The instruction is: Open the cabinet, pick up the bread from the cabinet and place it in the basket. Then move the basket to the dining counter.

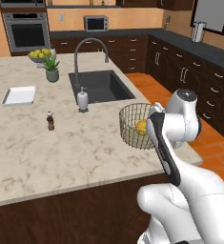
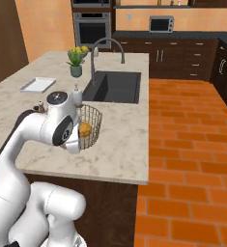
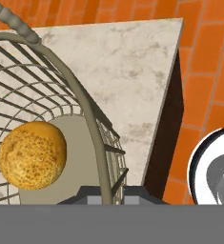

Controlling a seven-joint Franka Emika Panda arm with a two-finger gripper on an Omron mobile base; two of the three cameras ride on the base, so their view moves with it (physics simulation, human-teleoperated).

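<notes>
The claw [image 3: 105,195] grips the rim of the round golden-tan wire-mesh basket [image 1: 132,125], which holds the small yellow-orange bread lump [image 3: 32,155] near the light beige marbled worktop's [image 1: 61,157] corner; it should be released level, clear of the edge.

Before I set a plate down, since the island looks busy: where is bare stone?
Widest free patch: the near dining counter, from the small brown bottle to the front edge. Also free: between the white tray and the sink. Crowded: the right corner, where the basket with the bread sits at the gripper.
</notes>
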